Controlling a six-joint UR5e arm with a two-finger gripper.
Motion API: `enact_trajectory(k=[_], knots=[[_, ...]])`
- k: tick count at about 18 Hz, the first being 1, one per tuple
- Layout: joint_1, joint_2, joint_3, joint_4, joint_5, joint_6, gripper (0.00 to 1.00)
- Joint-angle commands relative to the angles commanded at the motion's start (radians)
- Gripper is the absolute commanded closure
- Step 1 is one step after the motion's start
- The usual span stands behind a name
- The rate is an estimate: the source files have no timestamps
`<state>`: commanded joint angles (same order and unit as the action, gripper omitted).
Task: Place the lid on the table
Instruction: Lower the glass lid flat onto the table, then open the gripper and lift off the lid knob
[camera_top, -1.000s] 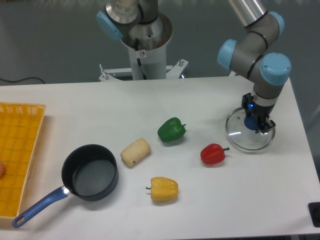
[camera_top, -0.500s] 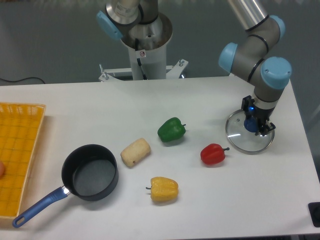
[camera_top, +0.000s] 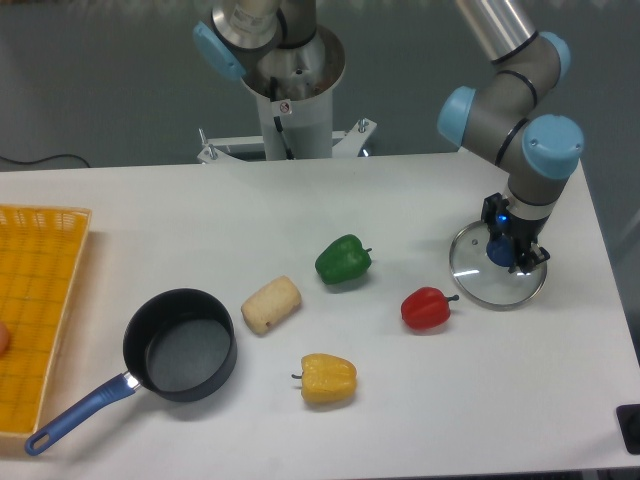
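The lid (camera_top: 480, 280), a clear glass disc with a silver rim, lies flat on the white table (camera_top: 300, 210) at the right side. My gripper (camera_top: 505, 250) stands straight over its centre with the fingers around the blue knob (camera_top: 497, 250). The fingers hide only the edges of the knob. I cannot tell whether they still press on it.
A red pepper (camera_top: 426, 308) lies just left of the lid. A green pepper (camera_top: 343, 259), a yellow pepper (camera_top: 328, 379) and a pale bread roll (camera_top: 271, 304) lie mid-table. A dark saucepan (camera_top: 179, 345) with a blue handle sits front left. A yellow mesh tray (camera_top: 35, 300) is at the left edge.
The gripper and lid have shifted very slightly; the lid now rests a touch lower and flatter on the table. Nothing else moved.
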<state>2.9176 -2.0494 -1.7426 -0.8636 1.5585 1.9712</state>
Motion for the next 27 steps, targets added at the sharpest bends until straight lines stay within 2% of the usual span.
enact_trajectory(k=[3,11,12,14,16,19,25,27], knots=[[0.0,-0.002,0.0,0.0,0.0,0.0,0.32],[0.0,-0.002,0.002,0.0,0.0,0.0,0.28],[0.0,-0.002,0.002,0.0,0.0,0.0,0.24],[0.0,-0.002,0.003,-0.002,0.0,0.0,0.07],[-0.002,0.003,0.003,-0.003,0.002,0.0,0.01],[-0.002,0.012,0.003,-0.003,0.003,0.002,0.0],[-0.012,0.075,-0.026,-0.014,0.101,0.005,0.0],[-0.024,0.112,-0.038,-0.021,0.097,-0.003,0.0]])
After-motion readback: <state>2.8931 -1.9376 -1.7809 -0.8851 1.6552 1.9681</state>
